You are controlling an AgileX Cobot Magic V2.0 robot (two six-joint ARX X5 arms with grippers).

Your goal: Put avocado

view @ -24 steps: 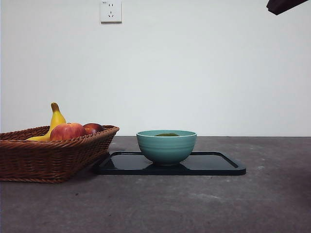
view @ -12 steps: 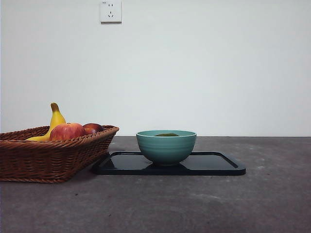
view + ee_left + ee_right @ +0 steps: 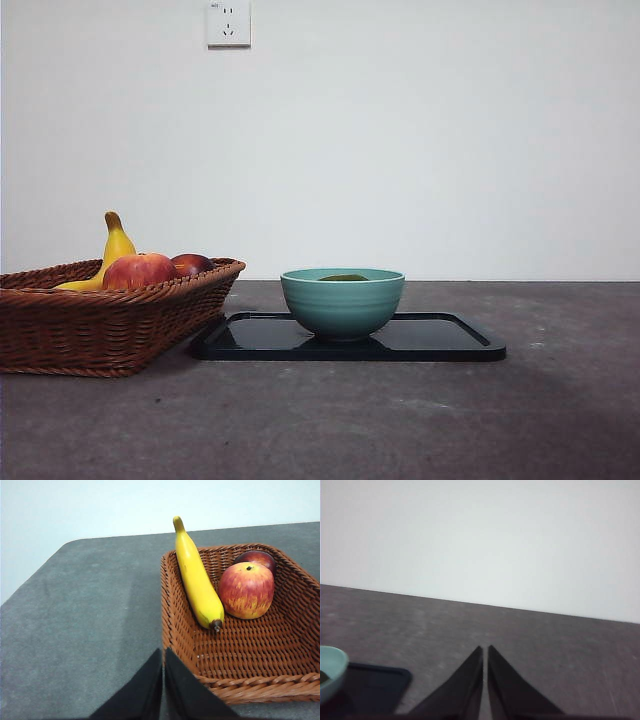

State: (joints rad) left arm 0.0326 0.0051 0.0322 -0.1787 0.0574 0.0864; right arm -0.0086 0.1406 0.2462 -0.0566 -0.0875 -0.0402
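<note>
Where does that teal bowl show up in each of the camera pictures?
Front view: teal bowl at centre, on the black tray.
Left wrist view: not in it.
Right wrist view: only its rim at the lower left edge.
Shared landmark: the black tray.

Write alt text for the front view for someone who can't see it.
A teal bowl stands on a black tray on a dark table, a sliver of dark green avocado showing above its rim. Beside the tray, a wicker basket holds a banana and two apples.

Left gripper (image 3: 163,652) held aloft, jaws closed, empty; right gripper (image 3: 485,650) likewise closed, held higher, empty.
</note>
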